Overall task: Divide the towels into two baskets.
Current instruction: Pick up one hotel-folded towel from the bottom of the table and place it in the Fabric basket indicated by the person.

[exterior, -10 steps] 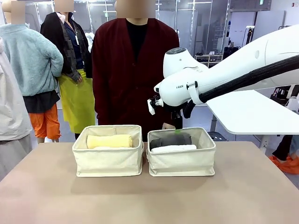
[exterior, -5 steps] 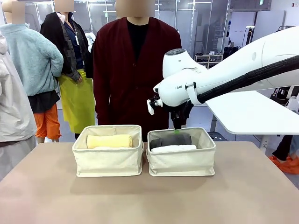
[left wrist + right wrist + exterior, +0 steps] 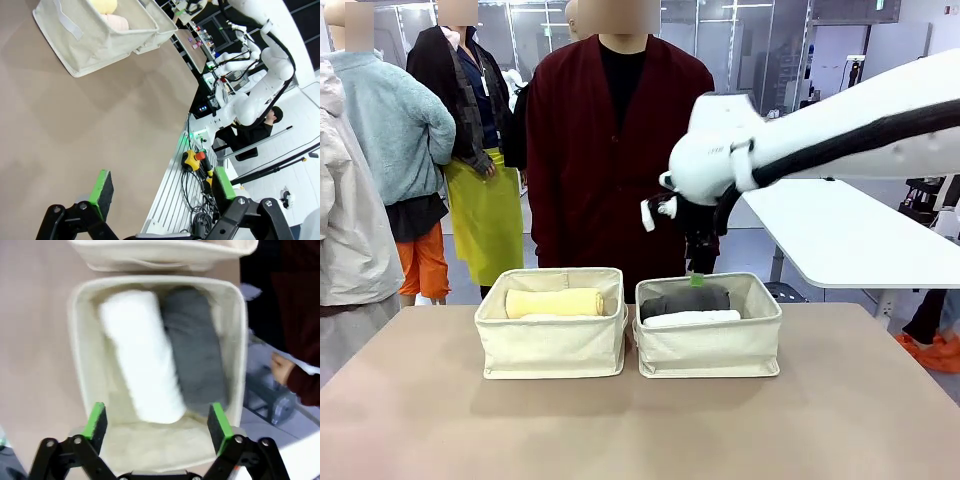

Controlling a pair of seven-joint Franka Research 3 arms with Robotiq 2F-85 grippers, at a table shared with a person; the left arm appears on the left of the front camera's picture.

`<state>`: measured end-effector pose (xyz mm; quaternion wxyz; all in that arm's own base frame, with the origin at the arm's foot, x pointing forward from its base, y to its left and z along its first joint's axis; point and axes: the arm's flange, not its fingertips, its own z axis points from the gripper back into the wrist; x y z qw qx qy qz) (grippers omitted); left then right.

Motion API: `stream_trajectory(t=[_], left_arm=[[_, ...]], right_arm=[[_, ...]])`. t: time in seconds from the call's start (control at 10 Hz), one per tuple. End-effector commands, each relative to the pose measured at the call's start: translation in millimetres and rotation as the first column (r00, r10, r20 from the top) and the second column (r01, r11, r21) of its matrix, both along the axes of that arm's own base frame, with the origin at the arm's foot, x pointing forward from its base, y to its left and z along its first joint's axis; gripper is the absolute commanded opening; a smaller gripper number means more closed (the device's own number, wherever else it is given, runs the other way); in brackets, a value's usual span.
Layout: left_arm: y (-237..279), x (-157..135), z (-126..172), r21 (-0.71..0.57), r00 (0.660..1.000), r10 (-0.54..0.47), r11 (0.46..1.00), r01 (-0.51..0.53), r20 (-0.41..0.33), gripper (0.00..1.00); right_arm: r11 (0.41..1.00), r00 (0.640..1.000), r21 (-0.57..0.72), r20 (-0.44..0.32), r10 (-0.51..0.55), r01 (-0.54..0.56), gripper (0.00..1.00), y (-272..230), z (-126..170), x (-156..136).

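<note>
Right tool now higher above basket rim.

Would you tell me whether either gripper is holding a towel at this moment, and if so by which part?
Nothing is held. The right gripper is open above the basket holding the white towel and dark grey towel; the left gripper is open over the table.

Even, bright overhead light is seen; soft shadows are cast under the baskets. The right wrist view is blurred, and wide-angle bending is noticed in the left wrist view.
</note>
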<state>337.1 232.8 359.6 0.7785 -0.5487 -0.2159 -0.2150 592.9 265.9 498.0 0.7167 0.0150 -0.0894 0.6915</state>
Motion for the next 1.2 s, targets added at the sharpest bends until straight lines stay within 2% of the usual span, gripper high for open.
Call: stream_trajectory(t=[0.0, 0.1, 0.2, 0.3, 0.5, 0.6, 0.8, 1.0, 1.1], left_arm=[[1, -4, 3, 0.011, 1.0, -0.008, 1.0, 0.008, 0.003, 1.0], [1, -4, 3, 0.011, 1.0, -0.008, 1.0, 0.008, 0.003, 1.0], [1, -4, 3, 0.011, 1.0, -0.008, 1.0, 0.008, 0.003, 1.0], [1, -4, 3, 0.011, 1.0, -0.008, 1.0, 0.008, 0.003, 1.0], [1, -4, 3, 0.011, 1.0, -0.008, 1.0, 0.008, 0.003, 1.0], [1, -4, 3, 0.011, 1.0, -0.008, 1.0, 0.008, 0.003, 1.0], [1, -4, 3, 0.011, 1.0, -0.008, 1.0, 0.008, 0.003, 1.0], [1, -4, 3, 0.011, 1.0, -0.008, 1.0, 0.008, 0.003, 1.0], [1, -4, 3, 0.011, 1.0, -0.008, 1.0, 0.008, 0.003, 1.0]], right_arm=[[0.988, 0.993, 0.109, -0.056, -0.1, 0.106, 1.0, -70, 18, -48], [0.98, 0.985, 0.129, -0.105, -0.137, 0.15, 1.0, -96, 20, -69], [0.957, 0.968, 0.21, -0.191, -0.161, 0.201, 1.0, -129, 20, -88], [0.906, 0.935, 0.303, -0.289, -0.207, 0.294, 1.0, -168, 19, -109], [0.781, 0.855, 0.41, -0.431, -0.288, 0.47, 1.0, -243, 20, -150], [0.681, 0.801, 0.463, -0.504, -0.324, 0.567, 1.0, -286, 17, -175], [0.461, 0.637, 0.468, -0.693, -0.339, 0.754, 1.0, -378, -8, -233], [0.297, 0.507, 0.423, -0.798, -0.327, 0.856, 1.0, -431, -36, -273], [0.198, 0.449, 0.405, -0.834, -0.32, 0.893, 1.0, -449, -52, -288]])
